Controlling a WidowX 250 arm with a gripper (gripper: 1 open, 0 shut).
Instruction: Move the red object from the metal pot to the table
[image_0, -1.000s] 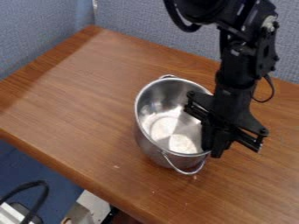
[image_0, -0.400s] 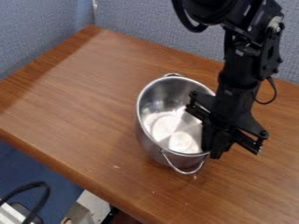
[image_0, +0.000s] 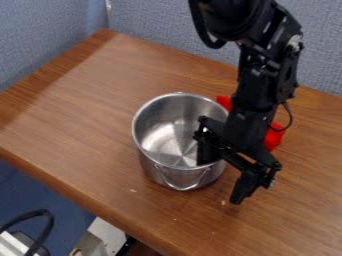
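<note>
The metal pot (image_0: 174, 135) stands on the brown table (image_0: 80, 90), shiny and with nothing red showing inside it. The red object (image_0: 275, 135) lies on the table just right of the pot, mostly hidden behind the black arm; a second red bit shows by the pot's far rim. My gripper (image_0: 229, 166) points steeply down at the pot's right rim, in front of the red object. Its black fingers (image_0: 249, 188) stand spread apart, open, with the pot's right rim between them.
The table's front edge runs diagonally just below the pot and gripper. A blue wall backs the table at the top. Dark cables and floor clutter (image_0: 27, 235) show beyond the lower left edge.
The pot now sits further left than before. The red object has come into view on the table behind the arm. The gripper has shifted left and down, and its fingers now stand apart.
</note>
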